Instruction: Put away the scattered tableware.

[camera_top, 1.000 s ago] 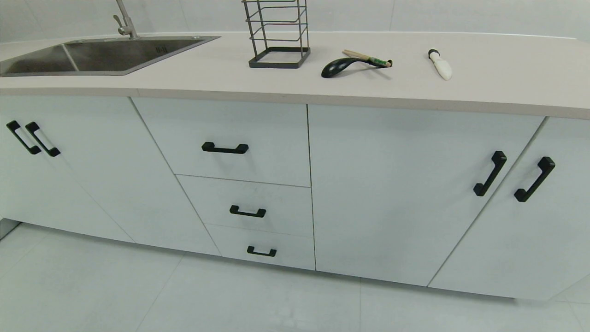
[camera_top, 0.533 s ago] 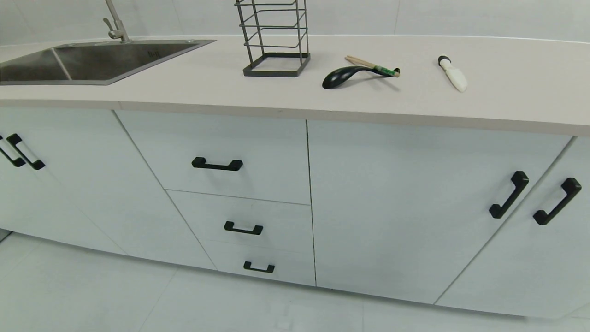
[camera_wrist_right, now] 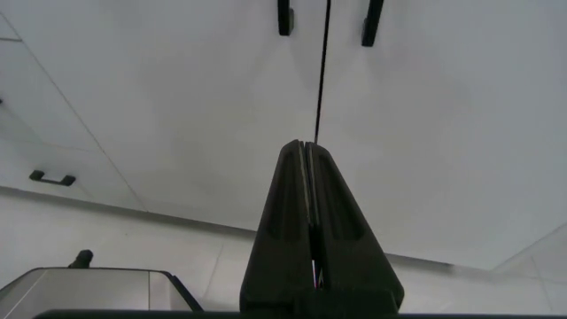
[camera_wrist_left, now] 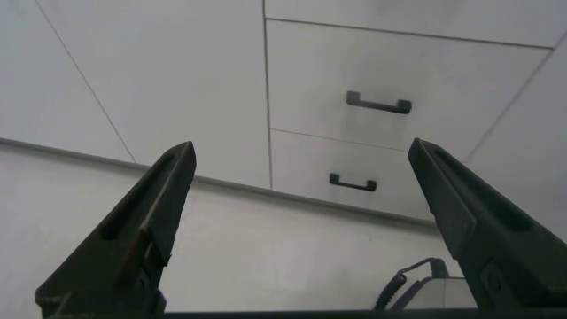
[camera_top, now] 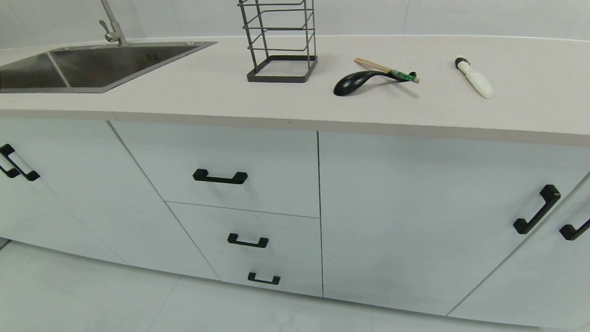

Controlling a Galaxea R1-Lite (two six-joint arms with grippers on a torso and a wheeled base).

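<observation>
Both arms hang low in front of the cabinets. The left end effector (camera_wrist_left: 301, 152) gapes wide, facing the drawers (camera_wrist_left: 381, 80). The right end effector (camera_wrist_right: 310, 149) is pinched closed on nothing, facing the doors (camera_wrist_right: 177, 97). All the tableware lies above and beyond them on the desk (camera_top: 184, 99). The spoon (camera_top: 355, 82) has its bowl toward the rack (camera_top: 282, 74) and its handle running rightward under the chopsticks (camera_top: 385, 70). The white utensil (camera_top: 474, 83) lies farther right, slanted, with its dark end away from the edge. I'd say the right arm is nearer to all three.
</observation>
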